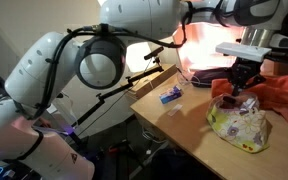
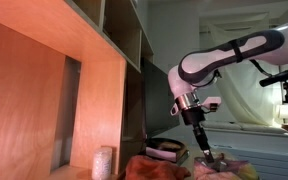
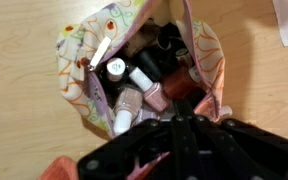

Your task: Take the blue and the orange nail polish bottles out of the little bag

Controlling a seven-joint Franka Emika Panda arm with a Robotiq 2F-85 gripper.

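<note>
At the pincer (image 1: 241, 90): pressed together, with no telling from the dark blur in the wrist view whether anything is pinched. Directly below, touching or nearly so: the little bag (image 1: 239, 122), slumped open on the worktop (image 1: 184, 122), mouth turned up toward the tips. Inside, seen from the wrist view: a crowd of bottles (image 3: 144, 85), white-capped, pink, dark and reddish, packed against one another just ahead of the tips. No clearly orange one to be made out among them; perhaps one of the reddish ones, perhaps buried. Farther out on the worktop, well apart from the bag: a small blue thing (image 1: 171, 94), probably a box rather than the blue bottle, though too small to say for sure. By that reading, neither bottle out yet, with both left to find, pinch and lift clear. Beyond the bag: an orange-red cloth (image 1: 284, 95).
</note>
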